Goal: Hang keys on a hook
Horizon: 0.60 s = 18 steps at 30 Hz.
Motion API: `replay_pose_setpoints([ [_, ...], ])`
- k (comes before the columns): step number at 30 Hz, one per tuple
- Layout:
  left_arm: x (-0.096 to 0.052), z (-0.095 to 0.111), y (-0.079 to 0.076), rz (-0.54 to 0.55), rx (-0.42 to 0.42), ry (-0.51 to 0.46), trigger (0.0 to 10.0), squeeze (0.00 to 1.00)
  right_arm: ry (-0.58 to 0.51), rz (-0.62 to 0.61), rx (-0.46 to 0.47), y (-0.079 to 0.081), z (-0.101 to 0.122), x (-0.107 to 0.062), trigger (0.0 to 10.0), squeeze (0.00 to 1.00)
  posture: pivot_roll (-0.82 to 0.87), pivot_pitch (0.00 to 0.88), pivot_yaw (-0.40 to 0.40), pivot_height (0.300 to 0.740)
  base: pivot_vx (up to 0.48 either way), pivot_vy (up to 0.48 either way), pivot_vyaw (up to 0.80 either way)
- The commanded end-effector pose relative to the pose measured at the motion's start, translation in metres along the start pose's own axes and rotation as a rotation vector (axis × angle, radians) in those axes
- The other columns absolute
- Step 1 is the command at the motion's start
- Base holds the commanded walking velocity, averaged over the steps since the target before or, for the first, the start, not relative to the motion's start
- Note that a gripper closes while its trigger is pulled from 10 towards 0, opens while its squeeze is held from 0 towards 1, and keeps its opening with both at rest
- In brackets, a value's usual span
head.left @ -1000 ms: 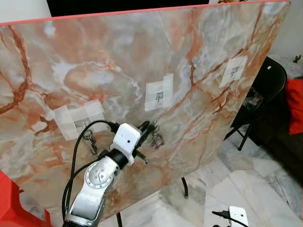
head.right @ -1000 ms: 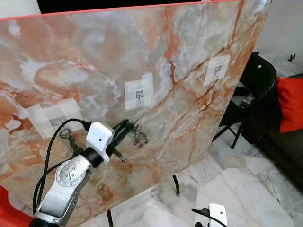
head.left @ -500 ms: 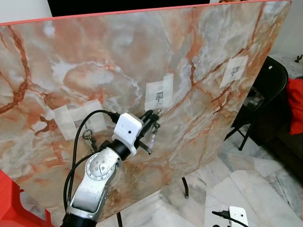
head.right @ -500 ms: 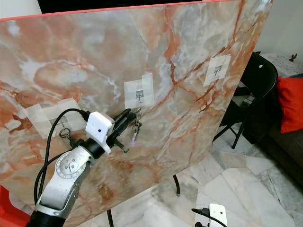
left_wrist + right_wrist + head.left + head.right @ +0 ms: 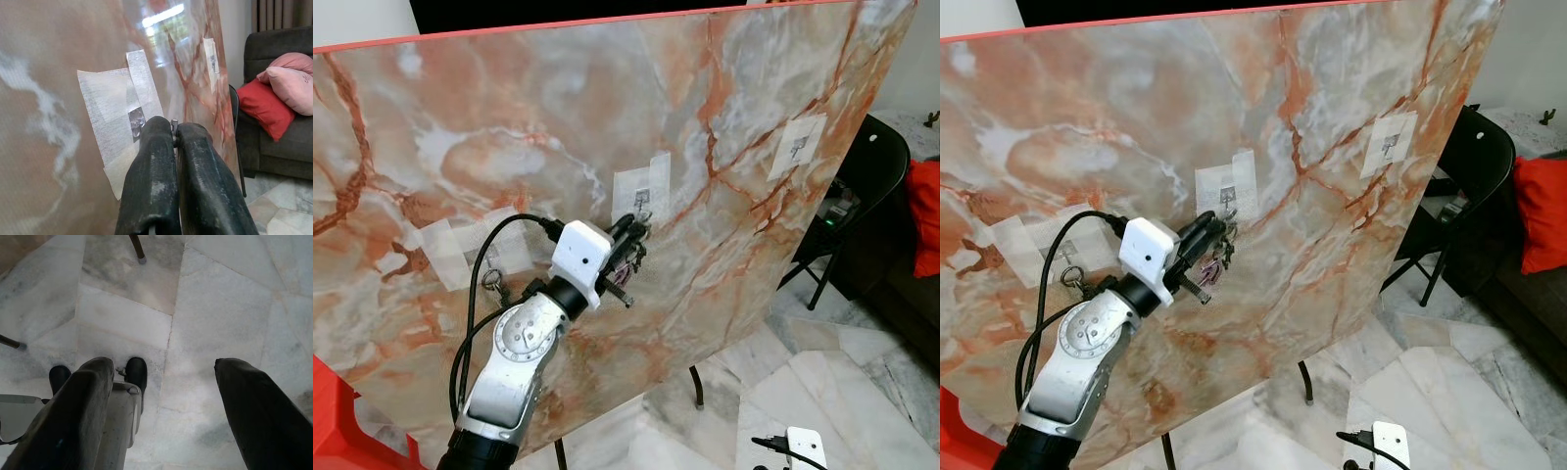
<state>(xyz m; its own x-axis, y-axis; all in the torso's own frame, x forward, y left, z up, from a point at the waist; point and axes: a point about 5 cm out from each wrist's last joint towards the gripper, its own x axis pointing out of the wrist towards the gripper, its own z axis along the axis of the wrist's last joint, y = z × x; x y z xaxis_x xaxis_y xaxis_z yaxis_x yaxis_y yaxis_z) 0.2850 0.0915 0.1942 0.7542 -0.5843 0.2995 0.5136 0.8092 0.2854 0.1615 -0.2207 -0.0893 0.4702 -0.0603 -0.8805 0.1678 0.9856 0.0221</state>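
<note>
Marble board (image 5: 724, 117) | left end effector (image 5: 637, 228) clamps keys (image 5: 625, 262) at taped hook (image 5: 643, 197)

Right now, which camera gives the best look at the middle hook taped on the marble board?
The left wrist view: the middle hook sits close up on its tape patch, just beyond the left claw, shut on the keys. The two eye views show it smaller, with the claw right below it. The right wrist view faces the floor.

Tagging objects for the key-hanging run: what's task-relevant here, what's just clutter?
Job:
left claw, shut on keys
middle taped hook on marble board

Lying about:
other keys on the left hook
right taped hook
black chair
red cushion
right claw, idle over the floor
</note>
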Motion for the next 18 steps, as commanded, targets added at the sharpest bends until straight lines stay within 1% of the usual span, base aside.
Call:
replay_pose_setpoints([
  [1, 0.0064, 0.0082, 0.0019, -0.002, 0.006, -0.040, 10.0, 0.00, -0.008, -0.007, -0.002, -0.0025, 0.0024, -0.0002, 10.0, 0.00, 0.08, 0.000, -0.050, 0.740, 0.000, 0.000, 0.00],
  [14, 0.0098, 0.0050, 0.0018, -0.001, 0.013, -0.026, 10.0, 0.00, -0.005, -0.007, 0.000, -0.0020, 0.0022, -0.0001, 10.0, 0.00, 0.08, 0.000, -0.047, 0.740, 0.000, 0.000, 0.00],
  [18, 0.0109, 0.0021, 0.0018, 0.003, 0.021, -0.009, 10.0, 0.00, -0.004, -0.007, -0.001, -0.0019, 0.0022, -0.0001, 10.0, 0.00, 0.08, 0.000, -0.047, 0.740, 0.000, 0.000, 0.00],
])
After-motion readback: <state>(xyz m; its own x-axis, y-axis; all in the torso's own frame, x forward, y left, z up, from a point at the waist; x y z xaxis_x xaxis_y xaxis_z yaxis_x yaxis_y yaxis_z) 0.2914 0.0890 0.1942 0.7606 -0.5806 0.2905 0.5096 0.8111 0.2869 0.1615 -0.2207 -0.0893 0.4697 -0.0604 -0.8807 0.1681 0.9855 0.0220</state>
